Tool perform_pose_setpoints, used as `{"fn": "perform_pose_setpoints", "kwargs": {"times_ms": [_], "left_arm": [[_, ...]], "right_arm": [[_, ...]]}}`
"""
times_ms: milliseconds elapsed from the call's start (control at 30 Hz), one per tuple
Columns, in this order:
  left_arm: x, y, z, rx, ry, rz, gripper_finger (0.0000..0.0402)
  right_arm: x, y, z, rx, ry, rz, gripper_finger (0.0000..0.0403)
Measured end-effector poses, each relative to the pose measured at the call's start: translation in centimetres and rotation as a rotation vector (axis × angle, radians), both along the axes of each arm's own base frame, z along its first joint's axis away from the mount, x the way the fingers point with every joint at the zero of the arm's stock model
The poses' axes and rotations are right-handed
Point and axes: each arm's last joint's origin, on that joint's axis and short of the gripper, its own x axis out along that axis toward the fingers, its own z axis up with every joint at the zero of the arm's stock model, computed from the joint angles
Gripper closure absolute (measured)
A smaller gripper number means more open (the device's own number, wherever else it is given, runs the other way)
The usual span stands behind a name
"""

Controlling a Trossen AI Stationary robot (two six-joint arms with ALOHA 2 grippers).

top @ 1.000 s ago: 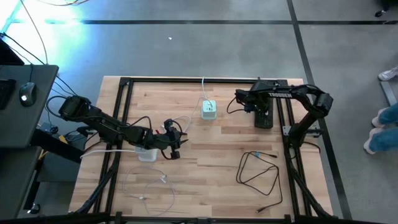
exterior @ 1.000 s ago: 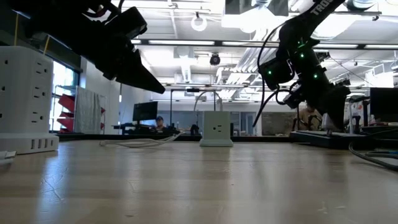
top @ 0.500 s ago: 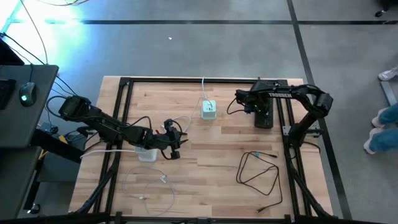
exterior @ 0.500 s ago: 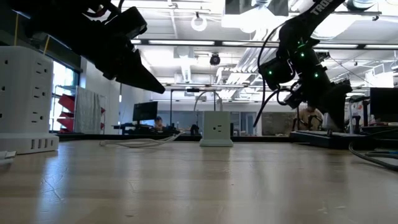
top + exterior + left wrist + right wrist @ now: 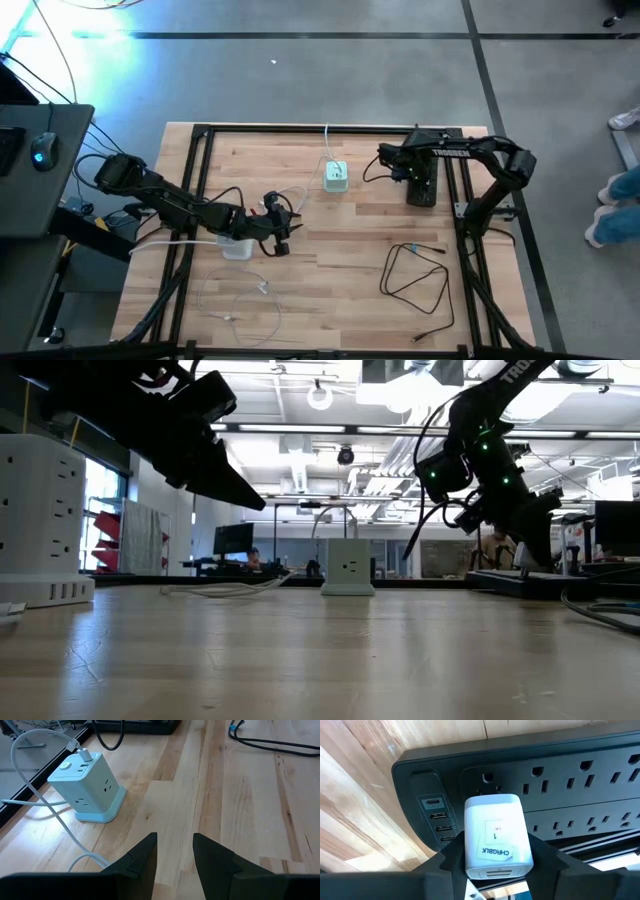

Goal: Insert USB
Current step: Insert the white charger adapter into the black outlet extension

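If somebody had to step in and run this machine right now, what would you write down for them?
Right gripper: closed on a white charger, held just over the black power strip at the table's far right side.
Left gripper: fingers slightly apart, holding nothing, hovering mid-table, facing the pale cube outlet.
Cube outlet: already has a white cable plugged into its top.
Black cable: loose on the table, near right.
Done: charger picked up.
Left: whether it is seated in the strip cannot be seen; check, then plug in the USB.
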Motion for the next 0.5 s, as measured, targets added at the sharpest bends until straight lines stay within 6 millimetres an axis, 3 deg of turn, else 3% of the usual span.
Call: {"fn": "perform_pose_setpoints", "kwargs": {"times_ms": [300, 500], "left_arm": [[0.0, 0.0, 0.0, 0.0, 0.0, 0.0, 0.0298], [0.0, -0.01, -0.01, 0.0, 0.0, 0.0, 0.0298]], "right_arm": [[0.0, 0.01, 0.0, -0.001, -0.001, -0.01, 0.0278], [-0.06, -0.05, -0.08, 0.014, -0.007, -0.032, 0.0213]]}}
